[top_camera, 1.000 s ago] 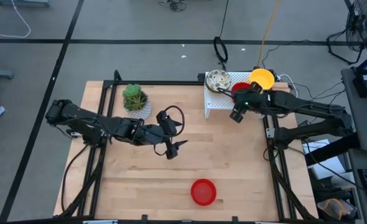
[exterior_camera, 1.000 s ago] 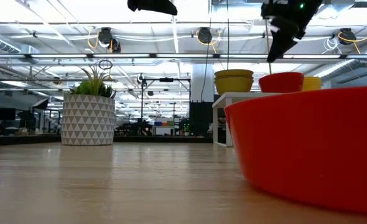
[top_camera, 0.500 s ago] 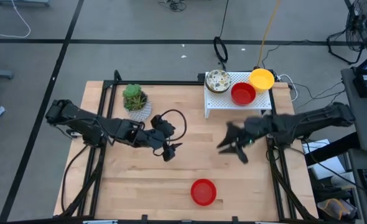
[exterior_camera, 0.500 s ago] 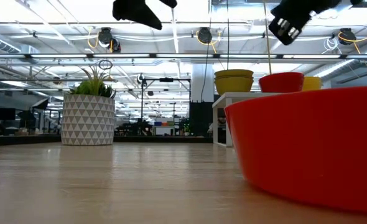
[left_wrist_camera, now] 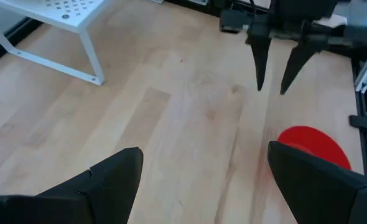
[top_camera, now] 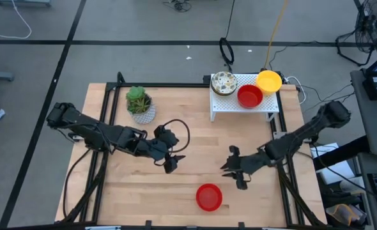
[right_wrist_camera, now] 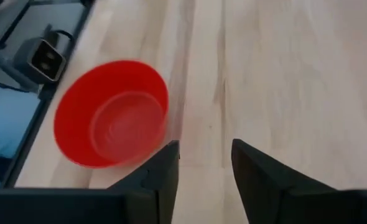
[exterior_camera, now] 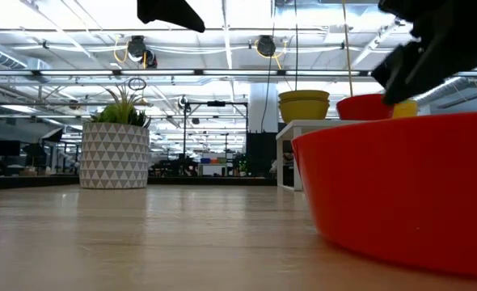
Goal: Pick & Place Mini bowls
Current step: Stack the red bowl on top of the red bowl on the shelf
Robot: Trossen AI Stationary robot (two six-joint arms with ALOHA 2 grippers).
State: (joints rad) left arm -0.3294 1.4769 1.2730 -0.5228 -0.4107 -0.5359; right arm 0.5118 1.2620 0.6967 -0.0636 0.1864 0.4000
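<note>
Red bowl [top_camera: 209,197]: alone on the table's near edge, upright.
Other bowls: speckled [top_camera: 224,82], red [top_camera: 250,96], yellow [top_camera: 268,81] on the white rack [top_camera: 230,101].
Right gripper [top_camera: 233,171]: above the table near the red bowl, fingers parted, empty.
Left gripper [top_camera: 173,162]: mid-table, fingers spread, empty.
Plant pot [top_camera: 139,103]: far left.

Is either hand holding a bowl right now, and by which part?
No. Both the left hand and right hand are open and empty above the table; the red bowl lies free.

The red bowl [exterior_camera: 400,190] runs off the low view's right edge; there it hides most of the white rack [exterior_camera: 303,129]; the bowls behind show above its rim.
</note>
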